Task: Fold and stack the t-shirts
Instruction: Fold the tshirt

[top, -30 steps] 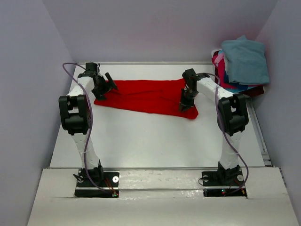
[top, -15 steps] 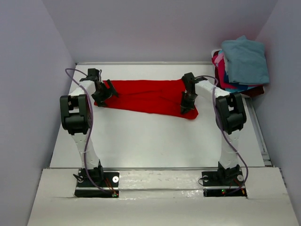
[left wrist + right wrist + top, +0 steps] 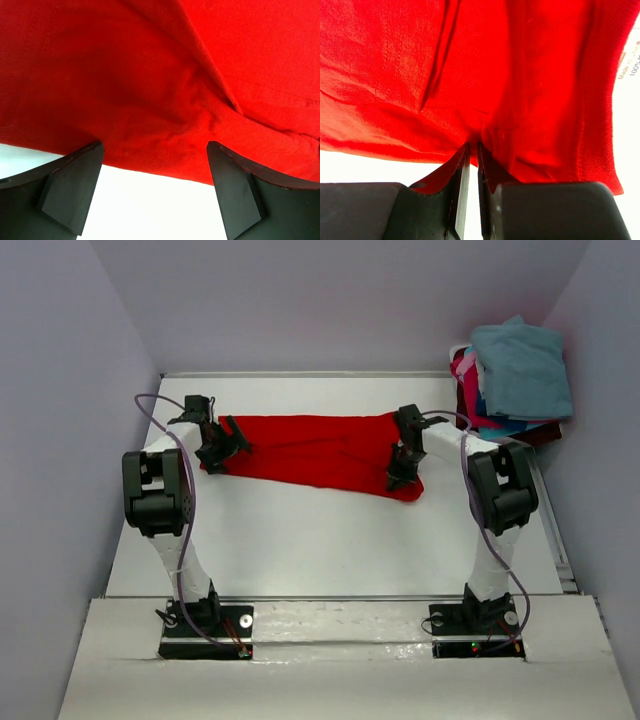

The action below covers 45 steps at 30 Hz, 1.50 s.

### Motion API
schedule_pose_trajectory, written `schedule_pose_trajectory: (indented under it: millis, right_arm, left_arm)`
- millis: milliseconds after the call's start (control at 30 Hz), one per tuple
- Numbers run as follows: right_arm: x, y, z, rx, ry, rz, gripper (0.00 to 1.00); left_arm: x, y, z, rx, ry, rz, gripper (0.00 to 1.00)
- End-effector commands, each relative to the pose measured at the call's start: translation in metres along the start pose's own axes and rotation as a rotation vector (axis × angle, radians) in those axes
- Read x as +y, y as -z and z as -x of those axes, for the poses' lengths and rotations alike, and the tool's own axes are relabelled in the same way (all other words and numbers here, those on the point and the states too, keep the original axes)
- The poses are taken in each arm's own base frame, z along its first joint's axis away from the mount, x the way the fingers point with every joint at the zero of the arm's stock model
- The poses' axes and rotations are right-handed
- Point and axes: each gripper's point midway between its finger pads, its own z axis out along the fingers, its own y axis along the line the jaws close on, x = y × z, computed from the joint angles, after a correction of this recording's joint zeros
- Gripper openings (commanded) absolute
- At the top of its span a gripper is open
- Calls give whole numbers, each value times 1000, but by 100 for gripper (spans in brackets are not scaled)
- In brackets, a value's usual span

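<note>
The red t-shirt (image 3: 315,445) lies spread across the far half of the white table (image 3: 300,540), wrinkled and partly folded. My left gripper (image 3: 225,445) hovers at the shirt's left end. In the left wrist view it (image 3: 155,170) stands open with its fingers (image 3: 75,190) straddling the near hem of the red cloth (image 3: 150,75) and nothing between them. My right gripper (image 3: 398,475) sits at the shirt's near right corner. In the right wrist view it (image 3: 473,150) is shut on a bunched pinch of the red cloth (image 3: 470,65).
A pile of t-shirts (image 3: 515,375) sits at the back right, teal-blue on top over pink, blue and dark maroon. Grey walls close in the table on the left, back and right. A white label (image 3: 627,62) shows at the shirt's right edge.
My right gripper has closed on the shirt's near right corner and drifted slightly right. My left gripper has shifted a little along the shirt's left end, still open.
</note>
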Motion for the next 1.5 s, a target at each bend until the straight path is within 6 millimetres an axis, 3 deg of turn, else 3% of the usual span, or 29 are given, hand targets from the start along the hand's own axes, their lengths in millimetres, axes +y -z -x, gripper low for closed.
schedule_pose_trajectory:
  millis: [0,233,467,567,733,833,1100,1233,1467]
  right_arm:
    - [-27,-7,-26,40,-7,-78,18]
    - [-34,12,-39,27,-18,-73,18]
    - [-48,32,-67,38,-30,-71,18]
    - [-57,37,-83,47,-38,-73,18]
    - [-66,36,-92,52,-33,-92,18]
    - [-62,38,-89,48,-26,-77,18]
    - [-37,60,-56,-30,-21,-26,18]
    - [-26,69,-42,-60,-24,-4,18]
    - [-16,61,-28,-62,-24,5,18]
  left_arm:
    - [13,13,-25,41,10,44,99]
    - [9,41,-40,17,36,9,99]
    - [16,70,-67,13,39,7,99]
    - [21,76,-80,24,48,9,99]
    - [22,84,-83,11,38,6,99]
    - [17,86,-72,-11,15,4,99]
    - [-13,86,-16,-82,-22,-30,99]
    - [-20,71,0,-71,-21,-34,99]
    - [-25,40,10,-32,-7,-57,99]
